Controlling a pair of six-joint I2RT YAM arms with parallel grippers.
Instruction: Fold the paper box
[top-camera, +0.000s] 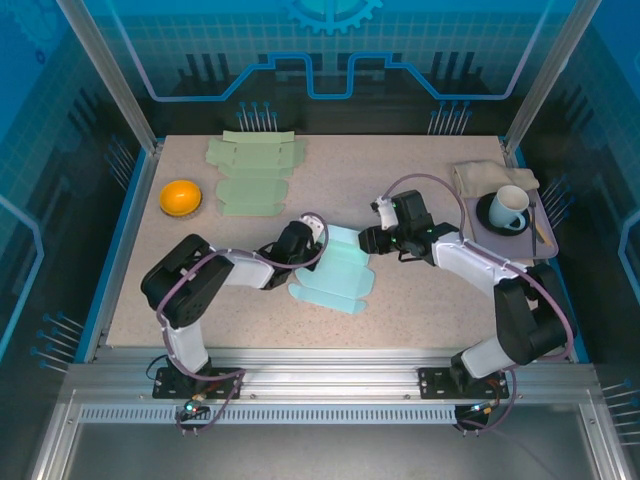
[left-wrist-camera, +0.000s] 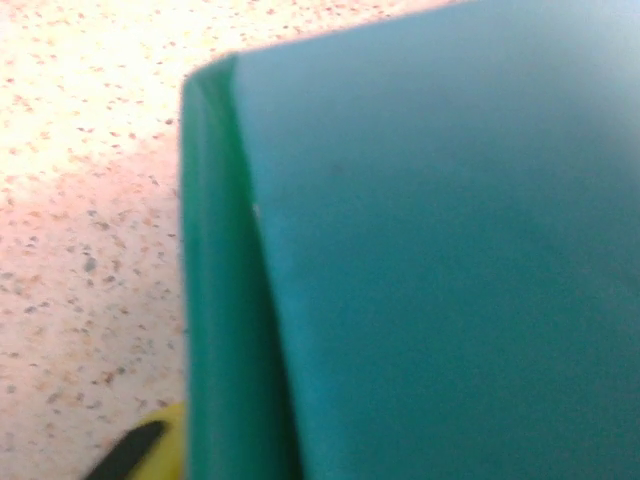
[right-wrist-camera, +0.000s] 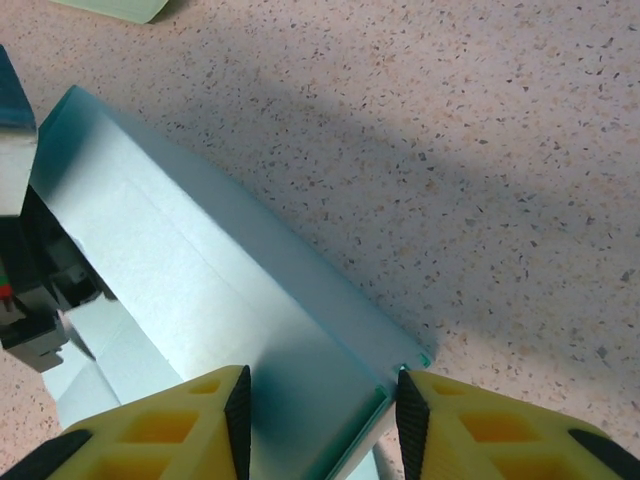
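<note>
The pale blue paper box (top-camera: 335, 275) lies part-folded at the centre of the table (top-camera: 430, 320). Its long axis runs near to far, leaning slightly right. Both arms meet it at the far end, about equally near: the left gripper (top-camera: 311, 240) from the box's left, the right gripper (top-camera: 370, 240) from its right. The left jaws are closed, apparently pinching the raised left wall, though the contact is hidden. The right fingers (right-wrist-camera: 170, 420) stand narrowly apart astride the right wall; whether they press it cannot be told. Pale green flat blanks (top-camera: 252, 178), an orange bowl (top-camera: 181, 196) and a mug (top-camera: 510, 207) sit well apart. No writing is legible.
</note>
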